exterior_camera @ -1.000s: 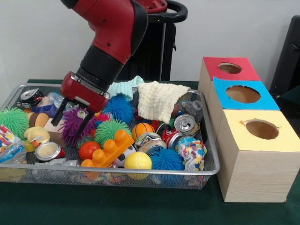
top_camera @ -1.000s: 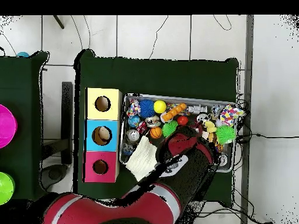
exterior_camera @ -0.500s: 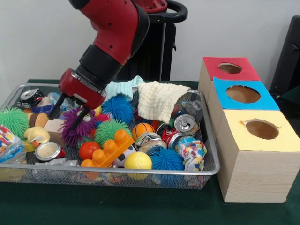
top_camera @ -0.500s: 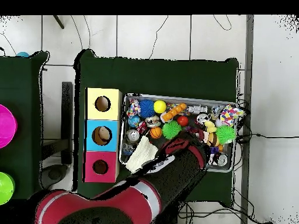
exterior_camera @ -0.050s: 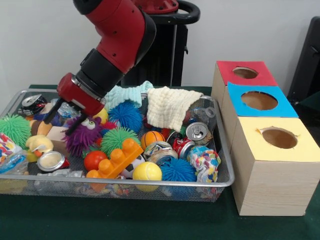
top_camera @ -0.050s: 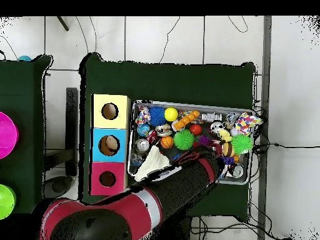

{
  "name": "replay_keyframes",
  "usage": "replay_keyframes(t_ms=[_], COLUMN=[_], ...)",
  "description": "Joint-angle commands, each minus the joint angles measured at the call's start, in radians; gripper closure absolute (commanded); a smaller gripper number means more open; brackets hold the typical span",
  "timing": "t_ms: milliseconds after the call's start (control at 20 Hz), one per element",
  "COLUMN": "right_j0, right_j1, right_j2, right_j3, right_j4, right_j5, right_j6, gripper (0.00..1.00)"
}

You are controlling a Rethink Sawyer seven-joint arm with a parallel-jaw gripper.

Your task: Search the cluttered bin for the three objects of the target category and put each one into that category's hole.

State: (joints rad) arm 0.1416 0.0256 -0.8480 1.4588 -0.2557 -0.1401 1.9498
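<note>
A wire mesh bin [exterior_camera @ -0.050s: 150, 183] is packed with toys, cans and cloths. My gripper [exterior_camera @ -0.050s: 62, 120] hangs open and tilted over its left part, fingertips just above a purple spiky ball with eyes [exterior_camera @ -0.050s: 84, 136], holding nothing. Near it lie a blue spiky ball [exterior_camera @ -0.050s: 126, 115], a green spiky ball [exterior_camera @ -0.050s: 118, 137] and another green one [exterior_camera @ -0.050s: 14, 128]. A silver can [exterior_camera @ -0.050s: 196, 131] lies by the cream cloth [exterior_camera @ -0.050s: 167, 107]; another can [exterior_camera @ -0.050s: 51, 161] sits front left. In the overhead view the arm [top_camera @ -0.050s: 178, 187] hides the gripper.
Three boxes stand right of the bin: red top [exterior_camera @ -0.050s: 245, 73], blue top [exterior_camera @ -0.050s: 259, 100], yellow top [exterior_camera @ -0.050s: 279, 138], each with a round hole. An orange brick [exterior_camera @ -0.050s: 117, 157], yellow ball [exterior_camera @ -0.050s: 147, 171], small basketball [exterior_camera @ -0.050s: 152, 137] and teal cloth [exterior_camera @ -0.050s: 129, 93] fill the bin.
My gripper has shifted left and slightly up across the bin, from over the purple spiky ball's middle to its left edge. It stays open and empty.
</note>
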Motion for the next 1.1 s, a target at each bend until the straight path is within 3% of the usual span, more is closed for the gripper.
replay_keyframes(t_ms=[50, 550, 1100], right_j0=[0.000, -0.006, -0.010], right_j1=[0.107, 0.162, 0.143], right_j2=[0.035, 0.026, 0.039], right_j3=[-0.030, -0.042, -0.009], right_j4=[0.109, 0.160, 0.176], right_j5=[-0.069, -0.143, -0.277], right_j6=[0.160, 0.148, 0.142], gripper=[0.00, 0.00, 0.00])
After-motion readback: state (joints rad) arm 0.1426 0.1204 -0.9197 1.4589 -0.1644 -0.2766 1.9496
